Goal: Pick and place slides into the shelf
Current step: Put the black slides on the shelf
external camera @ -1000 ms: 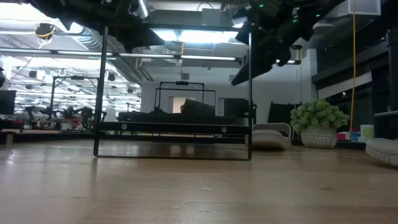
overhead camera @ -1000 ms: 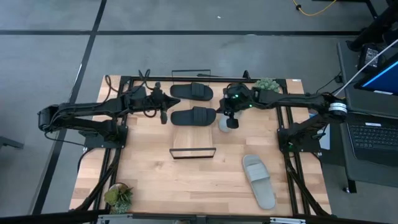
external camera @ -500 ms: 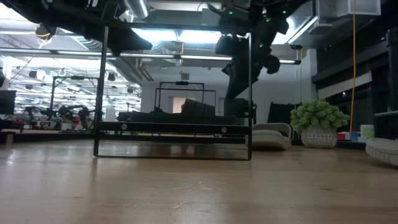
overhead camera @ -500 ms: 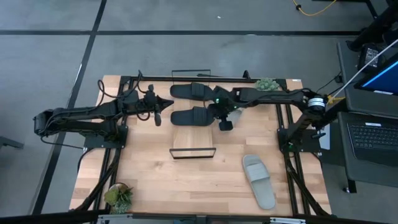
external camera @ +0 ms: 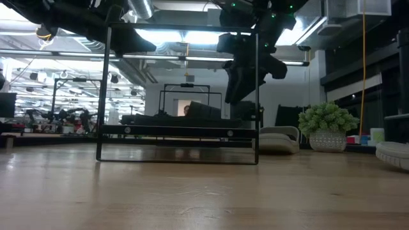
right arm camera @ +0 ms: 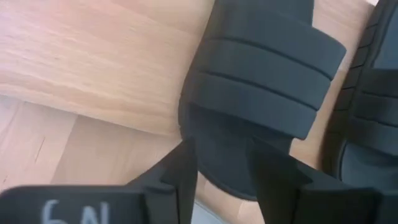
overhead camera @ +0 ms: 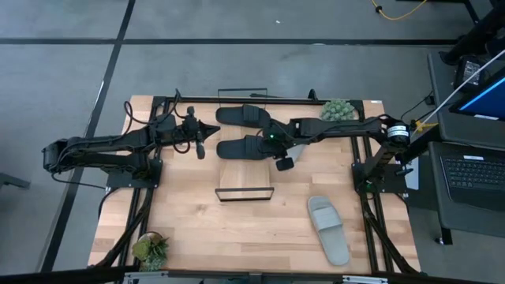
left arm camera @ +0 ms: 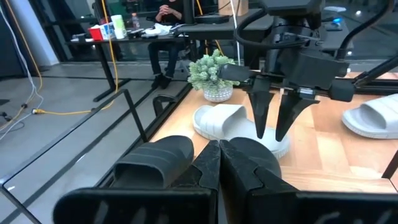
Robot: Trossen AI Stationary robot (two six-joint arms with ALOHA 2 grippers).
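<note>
Right tool (left arm camera: 273,121) apart above black slide (right arm camera: 261,118) | left tool (left arm camera: 217,163) together

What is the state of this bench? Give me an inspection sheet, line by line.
Surface: wooden table, grey slides loose on it.
Job's things: two black slides on the shelf; two grey slides.
Clutter: two potted plants.
Grippers: right pincer open over the nearer black slide's end; left pincer shut, empty, beside the black slides.
Cables: yellow cable on the floor.
Surroundings: laptop beside the table; seated person beyond.
</note>
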